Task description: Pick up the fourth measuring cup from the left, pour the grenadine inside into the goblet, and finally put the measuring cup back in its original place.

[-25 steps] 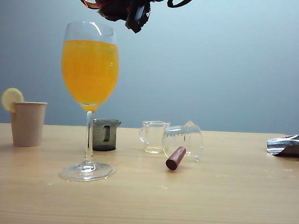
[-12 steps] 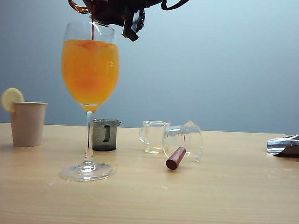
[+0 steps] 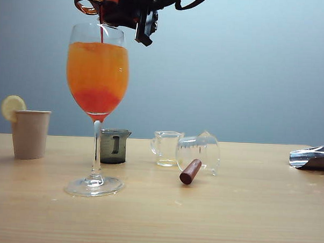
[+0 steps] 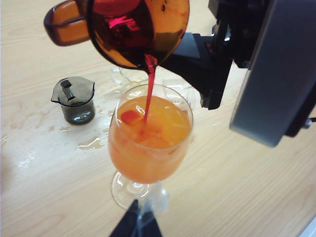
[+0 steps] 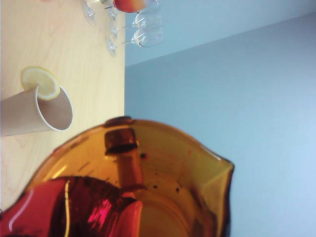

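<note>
right gripper (image 3: 124, 7) fingers clamp tilted measuring cup (image 4: 133, 29) | grenadine (image 4: 148, 89) streams into goblet (image 3: 97, 97) | left gripper's (image 4: 136, 224) fingers seemingly together

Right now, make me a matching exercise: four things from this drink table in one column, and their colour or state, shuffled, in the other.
Things:
1. tall clear stemmed goblet
2. amber translucent measuring cup
3. clear measuring cup with red-brown handle
4. beige paper cup

States:
A. lying on its side on the table
B. lemon slice on its rim
C. tilted in the right claw, pouring red syrup
D. orange juice, red layer at the bottom

Pairs: 1-D, 2-C, 3-A, 4-B
</note>
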`<control>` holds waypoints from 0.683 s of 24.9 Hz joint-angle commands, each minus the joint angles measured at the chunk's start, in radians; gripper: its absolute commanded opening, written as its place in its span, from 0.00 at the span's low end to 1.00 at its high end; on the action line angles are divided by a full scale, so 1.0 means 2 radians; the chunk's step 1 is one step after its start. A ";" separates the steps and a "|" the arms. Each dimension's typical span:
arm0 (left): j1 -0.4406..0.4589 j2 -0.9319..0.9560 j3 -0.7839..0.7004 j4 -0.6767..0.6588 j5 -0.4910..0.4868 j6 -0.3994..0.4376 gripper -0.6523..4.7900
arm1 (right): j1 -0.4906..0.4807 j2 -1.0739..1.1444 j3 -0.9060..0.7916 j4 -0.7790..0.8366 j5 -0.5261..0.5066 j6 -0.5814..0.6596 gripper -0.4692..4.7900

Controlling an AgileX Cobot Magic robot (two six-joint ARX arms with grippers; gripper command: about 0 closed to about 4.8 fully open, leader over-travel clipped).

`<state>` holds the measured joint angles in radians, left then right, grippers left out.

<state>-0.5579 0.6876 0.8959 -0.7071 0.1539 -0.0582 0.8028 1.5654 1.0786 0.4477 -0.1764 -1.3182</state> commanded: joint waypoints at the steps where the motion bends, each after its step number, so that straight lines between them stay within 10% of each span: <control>1: 0.000 -0.001 0.001 0.006 0.002 -0.001 0.11 | 0.001 -0.004 0.004 0.014 0.000 -0.007 0.37; 17: 0.000 -0.001 0.001 0.006 0.002 -0.001 0.11 | 0.001 -0.004 0.004 0.014 -0.001 -0.039 0.37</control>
<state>-0.5579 0.6876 0.8959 -0.7071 0.1539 -0.0582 0.8028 1.5654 1.0786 0.4477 -0.1764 -1.3933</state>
